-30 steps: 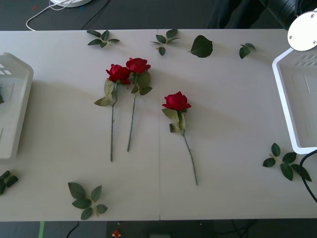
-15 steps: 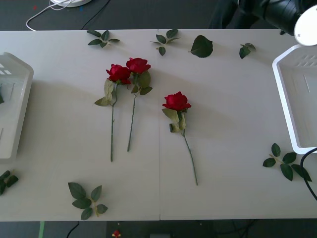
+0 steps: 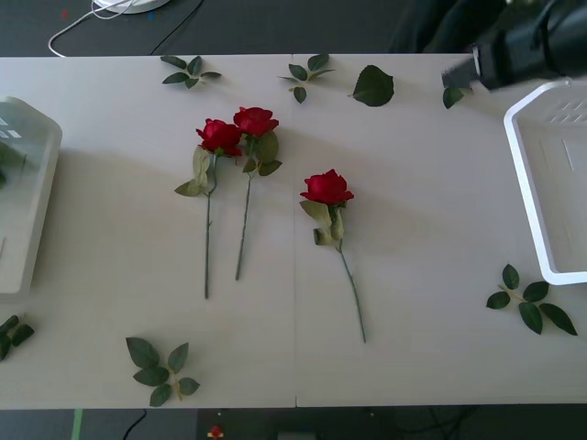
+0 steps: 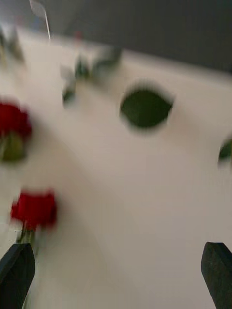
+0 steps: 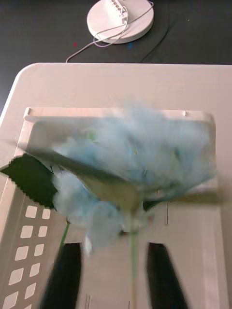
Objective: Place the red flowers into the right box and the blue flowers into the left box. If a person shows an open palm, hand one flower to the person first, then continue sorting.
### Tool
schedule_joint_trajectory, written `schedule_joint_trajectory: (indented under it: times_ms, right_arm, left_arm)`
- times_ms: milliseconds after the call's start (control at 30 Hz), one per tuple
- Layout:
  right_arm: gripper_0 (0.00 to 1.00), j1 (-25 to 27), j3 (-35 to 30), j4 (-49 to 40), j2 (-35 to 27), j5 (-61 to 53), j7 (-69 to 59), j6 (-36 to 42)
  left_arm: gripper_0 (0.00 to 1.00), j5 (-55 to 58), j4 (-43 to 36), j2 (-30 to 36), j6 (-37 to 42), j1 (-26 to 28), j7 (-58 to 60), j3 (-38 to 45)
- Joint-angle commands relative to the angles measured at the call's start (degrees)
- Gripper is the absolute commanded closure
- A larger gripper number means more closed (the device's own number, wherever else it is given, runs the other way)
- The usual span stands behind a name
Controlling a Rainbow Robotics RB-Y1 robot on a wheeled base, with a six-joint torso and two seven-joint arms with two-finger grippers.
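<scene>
Red flowers (image 3: 246,151): three lie on the table (image 3: 413,302) mid-surface, two side by side, one apart toward the right box (image 3: 523,197). Right end effector (image 4: 116,270) hovers spread wide above the table's far right. Left end effector (image 5: 113,270) over the left box (image 5: 116,113), fingers parted either side of a blue flower (image 5: 140,159) stem; grip unclear.

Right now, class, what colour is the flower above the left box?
Pale blue, fluffy, over the left box; clearest in the left wrist view.
</scene>
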Motion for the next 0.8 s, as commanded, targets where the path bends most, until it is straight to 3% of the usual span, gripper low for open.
schedule_joint_trajectory:
  times_ms: [33,233,400,633,800]
  right_arm:
    - [0.0,3.56,2.55,-10.29,-5.34,-1.05,-8.97,1.05]
    - [0.0,10.41,9.49,-21.89,-8.95,3.17,-18.73,-4.49]
    - [0.0,12.35,15.47,-26.99,-9.21,8.09,-25.49,-6.69]
    - [0.0,12.26,25.4,-27.52,-7.1,14.95,-33.84,-12.49]
    - [0.0,11.56,30.76,-24.35,-1.48,21.19,-38.85,-14.77]
  left_arm:
    - [0.19,0.44,-0.22,2.73,-0.46,-1.46,2.33,-0.18]
    - [0.14,0.44,-0.22,2.73,-0.46,-1.46,2.33,-0.18]
    - [0.13,0.44,-0.22,2.73,-0.46,-1.46,2.33,-0.18]
    - [0.14,0.44,-0.22,2.73,-0.46,-1.46,2.33,-0.18]
    - [0.14,0.26,0.57,0.63,-0.81,0.39,1.8,-1.23]
